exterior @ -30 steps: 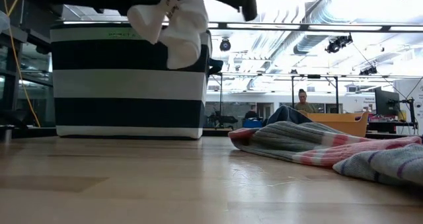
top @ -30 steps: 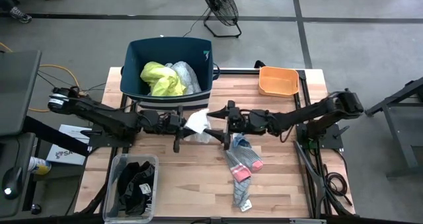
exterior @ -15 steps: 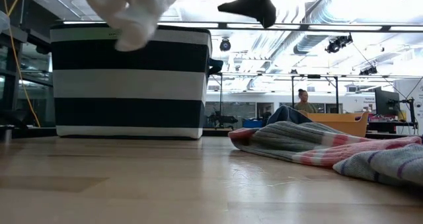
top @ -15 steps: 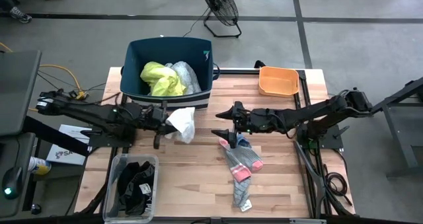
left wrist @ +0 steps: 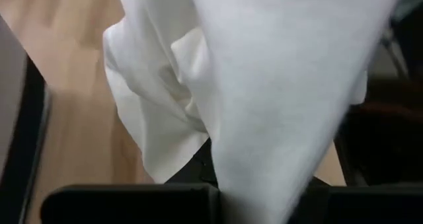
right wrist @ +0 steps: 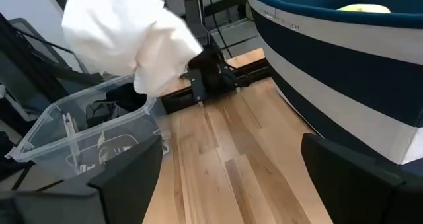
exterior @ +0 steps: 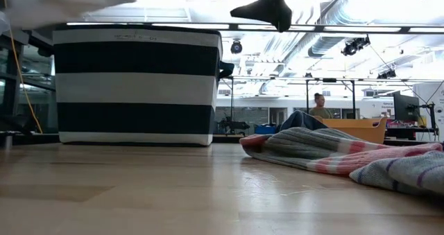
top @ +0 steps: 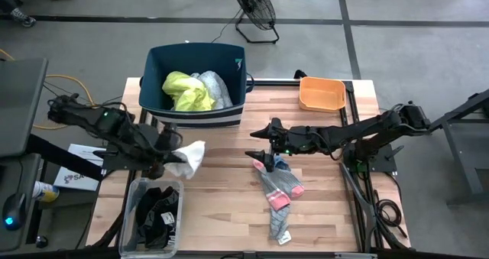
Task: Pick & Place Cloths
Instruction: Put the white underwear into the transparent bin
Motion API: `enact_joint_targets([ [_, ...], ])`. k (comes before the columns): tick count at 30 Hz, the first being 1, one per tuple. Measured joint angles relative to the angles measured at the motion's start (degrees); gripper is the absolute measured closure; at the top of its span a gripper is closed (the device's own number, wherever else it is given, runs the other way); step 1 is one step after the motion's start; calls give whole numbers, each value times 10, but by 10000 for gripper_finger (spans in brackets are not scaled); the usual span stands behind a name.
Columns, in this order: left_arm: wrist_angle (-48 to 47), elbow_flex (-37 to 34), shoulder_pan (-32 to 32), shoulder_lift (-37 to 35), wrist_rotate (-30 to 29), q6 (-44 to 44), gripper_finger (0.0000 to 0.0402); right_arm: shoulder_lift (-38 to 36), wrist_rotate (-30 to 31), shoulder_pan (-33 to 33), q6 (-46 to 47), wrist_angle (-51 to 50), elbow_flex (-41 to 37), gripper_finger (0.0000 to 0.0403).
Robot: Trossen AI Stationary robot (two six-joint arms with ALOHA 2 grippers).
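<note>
socks (top: 276, 184) right of clear bin (top: 153, 215)

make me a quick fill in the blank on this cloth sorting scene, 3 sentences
1. The left gripper is shut on a ____ cloth.
2. The right gripper, hovering above the grey socks, has its fingers ____.
3. The neon-yellow garment lies inside the dark-blue ____.

Missing words: white; open; bin

Open lab hall: exposed ceiling ducts (exterior: 347, 13), concrete floor (top: 412, 53).
</note>
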Motion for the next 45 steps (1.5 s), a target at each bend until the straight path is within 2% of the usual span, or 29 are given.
enact_joint_targets([
  [6,-103,67,-88,59,4,-82,378,0,0,0,-1,-5,0,50],
  [11,-150,91,-170,103,8,-170,378,0,0,0,0,-10,0,50],
  [18,-176,93,-285,142,36,-321,376,0,0,0,0,-11,0,50],
  [27,-175,93,-404,196,17,-481,378,0,0,2,0,-11,0,50],
  [32,-174,93,-429,237,-4,-488,378,0,2,2,0,-11,0,50],
  [39,-170,93,-431,307,-29,-428,378,0,2,2,0,-11,-1,50],
  [45,-160,78,-431,335,-43,-406,378,0,2,2,-1,-11,-1,50],
])
